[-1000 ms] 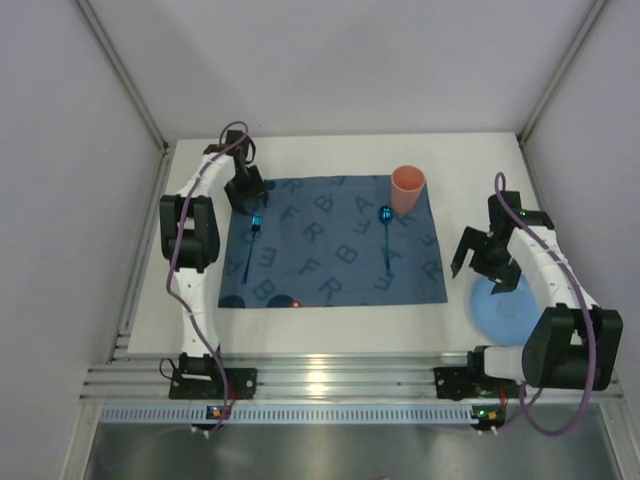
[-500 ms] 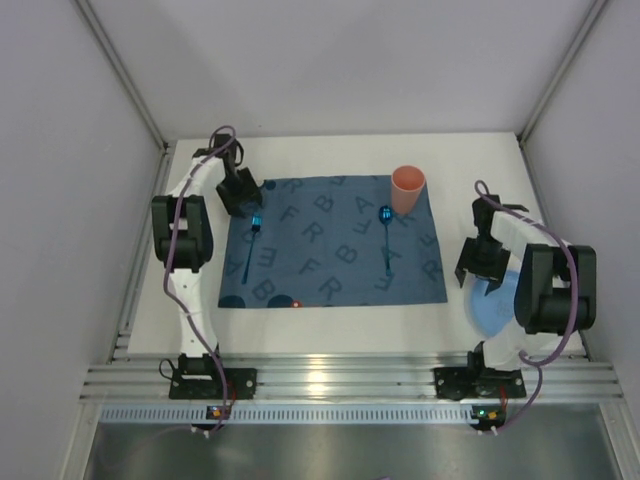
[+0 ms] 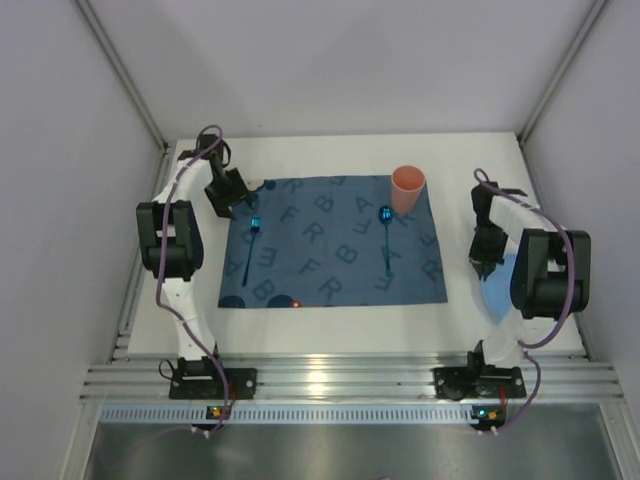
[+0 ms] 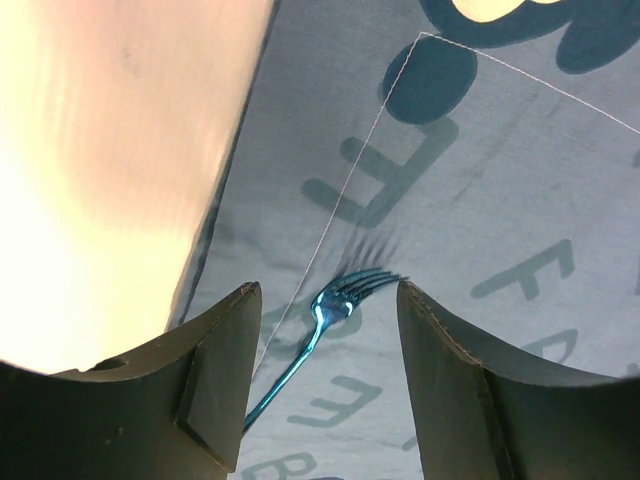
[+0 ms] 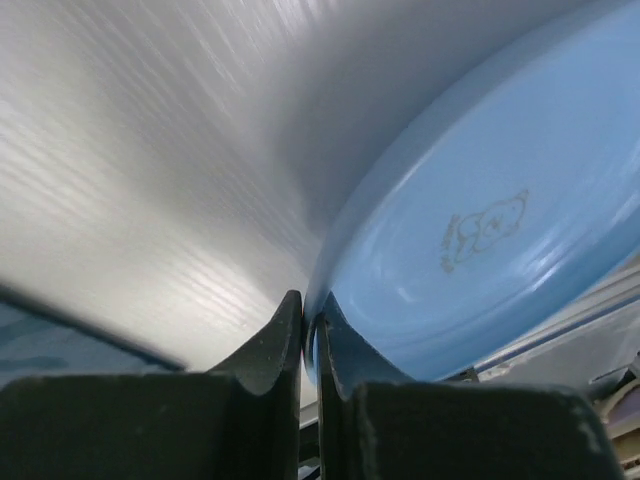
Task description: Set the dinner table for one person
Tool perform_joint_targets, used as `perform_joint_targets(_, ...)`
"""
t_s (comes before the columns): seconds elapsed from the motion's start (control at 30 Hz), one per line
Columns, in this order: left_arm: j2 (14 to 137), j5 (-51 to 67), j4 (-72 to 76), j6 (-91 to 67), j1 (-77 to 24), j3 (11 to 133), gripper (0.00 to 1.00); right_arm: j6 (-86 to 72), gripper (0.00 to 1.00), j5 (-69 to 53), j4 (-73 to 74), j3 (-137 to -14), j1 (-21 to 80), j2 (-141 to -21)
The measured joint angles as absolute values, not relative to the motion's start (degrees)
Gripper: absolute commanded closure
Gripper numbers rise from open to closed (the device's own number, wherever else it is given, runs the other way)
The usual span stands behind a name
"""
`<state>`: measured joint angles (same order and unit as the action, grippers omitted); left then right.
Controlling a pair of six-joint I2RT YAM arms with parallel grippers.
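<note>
White worktop (image 3: 330,150) spanning the enclosure floor under all items, right fingers (image 5: 262,360) clenched on rim of blue plate (image 5: 480,230) at worktop right side, left fingers (image 4: 222,380) released above blue fork (image 4: 335,305) on lettered placemat (image 4: 480,180)

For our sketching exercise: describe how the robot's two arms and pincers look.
The left arm and right arm have white links, bulky black joints and a purple cable looping alongside. The left pincer and right pincer each have two dark, curved fingers.
</note>
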<state>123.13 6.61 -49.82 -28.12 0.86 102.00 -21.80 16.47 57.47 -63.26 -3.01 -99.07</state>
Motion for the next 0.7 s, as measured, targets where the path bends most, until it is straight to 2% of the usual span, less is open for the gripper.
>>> perform_joint_targets(0.27,118.9,6.4,-50.2,-28.0,1.1,100.8,0.35,-21.1,1.00,20.6,65.0,-87.2,2.1,-91.9)
perform_joint_targets(0.37,117.4,6.3,-50.5,-28.4,1.1,100.8,0.34,-22.0,1.00,24.3,69.6,-99.4,8.9,-89.7)
perform_joint_targets(0.53,113.4,5.7,-50.9,-29.6,1.1,99.8,0.31,-24.6,1.00,30.0,73.0,-117.5,26.6,-91.3)
perform_joint_targets(0.57,112.2,5.5,-50.9,-29.8,1.1,99.2,0.16,-25.1,1.00,30.7,73.1,-120.5,31.3,-92.4)
perform_joint_targets(0.6,111.0,5.1,-51.0,-29.9,1.1,98.6,0.15,-25.3,1.00,31.0,73.2,-122.5,34.5,-93.5)
perform_joint_targets(0.63,109.8,4.7,-51.1,-30.1,1.1,97.9,0.02,-25.5,1.00,31.5,73.8,-125.2,38.4,-95.6)
perform_joint_targets(0.7,107.1,3.7,-51.4,-30.5,1.1,96.5,0.02,-25.5,1.00,31.7,74.0,-129.2,43.9,-99.7)
